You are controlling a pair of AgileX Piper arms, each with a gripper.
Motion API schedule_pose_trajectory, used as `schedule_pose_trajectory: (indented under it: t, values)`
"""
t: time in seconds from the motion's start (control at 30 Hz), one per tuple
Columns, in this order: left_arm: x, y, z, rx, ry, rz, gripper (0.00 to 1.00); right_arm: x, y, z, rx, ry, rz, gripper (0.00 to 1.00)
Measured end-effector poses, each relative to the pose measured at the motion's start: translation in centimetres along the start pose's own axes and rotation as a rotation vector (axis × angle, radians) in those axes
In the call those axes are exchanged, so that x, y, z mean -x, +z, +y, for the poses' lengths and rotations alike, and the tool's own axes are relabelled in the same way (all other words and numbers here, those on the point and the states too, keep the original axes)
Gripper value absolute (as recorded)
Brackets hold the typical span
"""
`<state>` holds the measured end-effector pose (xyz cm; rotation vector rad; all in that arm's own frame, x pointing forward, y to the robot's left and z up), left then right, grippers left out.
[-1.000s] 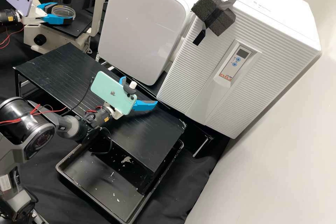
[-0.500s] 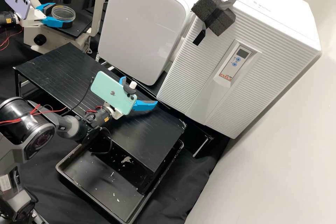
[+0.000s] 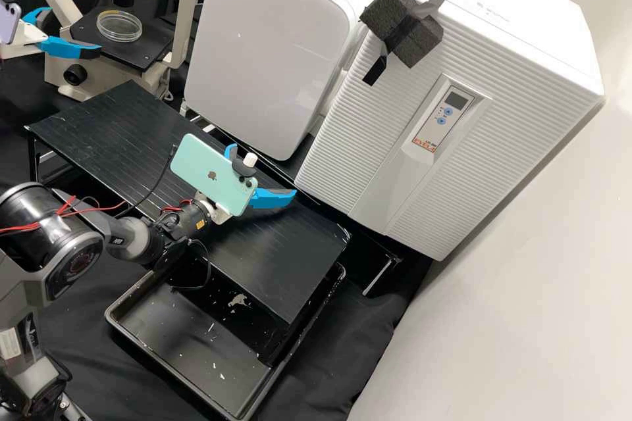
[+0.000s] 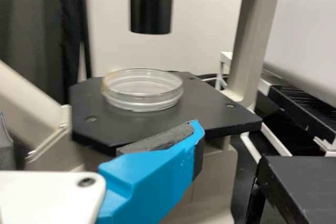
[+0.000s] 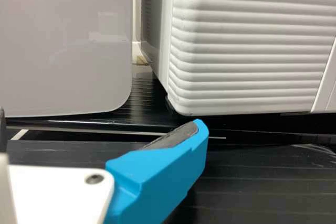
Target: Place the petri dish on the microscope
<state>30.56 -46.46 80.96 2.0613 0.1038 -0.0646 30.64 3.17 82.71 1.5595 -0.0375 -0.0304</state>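
- One petri dish (image 3: pixel 119 27) has been left on the black stage (image 3: pixel 150 51) of the microscope (image 3: pixel 189 10), upper left of the high view. Half a second ago it was still framed by the left claw.
- Left claw (image 3: pixel 74 30) has since been pulled back toward the left edge. Its blue fingers are spread apart, nothing held; a gap is seen between nearest fingertip and dish.
- Dish was lowered slightly between the two earlier frames; no obvious drag was caused by the back-out.
- In the left wrist view the dish is seen lying flat, well inside the stage edges. Black tube (image 4: pixel 151 3) is hung above, not touched by it.
- Right claw (image 3: pixel 263 171) hasn't been moved: parked mid-frame over the black tabletop (image 3: pixel 283 256), fingers apart, empty.
- For the task: placement judged done, release looks clean. Centring under the optics can't be confirmed.
- Likely left: left arm to be withdrawn fully, straight back. If it is swung sideways or re-entered low, the rim could be clipped and the dish shifted.
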Motion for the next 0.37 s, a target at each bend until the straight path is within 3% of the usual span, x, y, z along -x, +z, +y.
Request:
schedule_pose_trajectory:
  t: [0.2, 0.27, 0.37]
  values:
    - [3.1, 1.6, 0.3, -0.062, 0.132, 0.02, 1.0, 0.0, 0.0, 0.0, 0.0, 0.0, 0.0, 1.0]
    - [4.1, 1.9, 0.1, -0.068, 0.208, 0.001, 1.0, 0.0, 0.0, 0.0, 0.0, 0.0, 0.0, 1.0]
    - [4.9, 2.2, -0.2, -0.057, 0.247, -0.009, 1.0, 0.0, 0.0, 0.0, 0.0, 0.0, 0.0, 1.0]
